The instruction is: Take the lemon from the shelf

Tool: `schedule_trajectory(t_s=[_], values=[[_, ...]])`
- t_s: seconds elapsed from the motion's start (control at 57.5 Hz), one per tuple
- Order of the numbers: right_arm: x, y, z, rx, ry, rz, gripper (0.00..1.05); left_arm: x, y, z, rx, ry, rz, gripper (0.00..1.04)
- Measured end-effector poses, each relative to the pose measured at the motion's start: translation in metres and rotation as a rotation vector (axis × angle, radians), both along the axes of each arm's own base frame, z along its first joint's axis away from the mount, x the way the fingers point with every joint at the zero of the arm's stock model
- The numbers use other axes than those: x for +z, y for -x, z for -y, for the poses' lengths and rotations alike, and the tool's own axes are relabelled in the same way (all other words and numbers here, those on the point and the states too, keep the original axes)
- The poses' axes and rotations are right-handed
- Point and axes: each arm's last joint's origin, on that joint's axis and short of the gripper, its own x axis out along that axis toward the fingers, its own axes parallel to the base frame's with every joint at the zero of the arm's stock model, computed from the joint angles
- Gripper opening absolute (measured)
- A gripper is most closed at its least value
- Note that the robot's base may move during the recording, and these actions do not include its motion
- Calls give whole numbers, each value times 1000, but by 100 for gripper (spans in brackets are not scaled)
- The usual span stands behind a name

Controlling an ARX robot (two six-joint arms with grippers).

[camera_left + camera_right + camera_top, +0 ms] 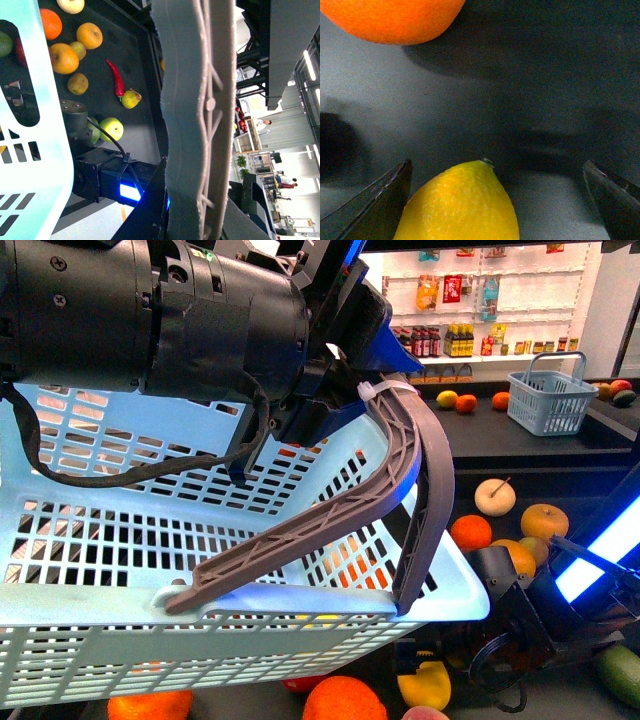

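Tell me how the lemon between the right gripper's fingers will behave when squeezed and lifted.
The lemon is rounded with a tapered tip, so a nudge may roll or swivel it on the flat dark shelf tray. Its skin looks smooth and slightly glossy, so it could slip in the right gripper, open around it. Its plump, undented shape suggests firmness.

Lemon (460, 207) on shelf (545, 75); orange (395, 17) near it
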Motion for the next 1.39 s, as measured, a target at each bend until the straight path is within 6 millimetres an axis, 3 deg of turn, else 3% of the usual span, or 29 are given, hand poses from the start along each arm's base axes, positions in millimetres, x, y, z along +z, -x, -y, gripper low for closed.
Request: schedule_trajectory(t_s=[0.087, 0.383, 0.591, 0.8, 0.991, 1.165, 1.252, 1.287, 1.391], values=[[-1, -1, -2, -3, -4, -1, 98, 0, 0, 0, 0, 0, 0, 10], [-3, 8, -7, 11, -24, -46, 54, 0, 0, 0, 0, 0, 0, 10], [1, 23, 8, -40, -27, -87, 52, 0, 0, 0, 0, 0, 0, 10], [16, 40, 38, -143, 2, -88, 51, 0, 0, 0, 0, 0, 0, 10], [60, 47, 71, -254, 58, 22, 51, 0, 0, 0, 0, 0, 0, 10], [124, 55, 92, -318, 63, 191, 51, 0, 0, 0, 1, 0, 0, 10], [156, 62, 92, -319, 52, 261, 51, 0, 0, 0, 0, 0, 0, 10], [178, 66, 89, -308, 41, 305, 50, 0, 0, 0, -1, 0, 0, 10], [214, 73, 77, -277, -8, 364, 50, 0, 0, 0, -2, 1, -1, 10]])
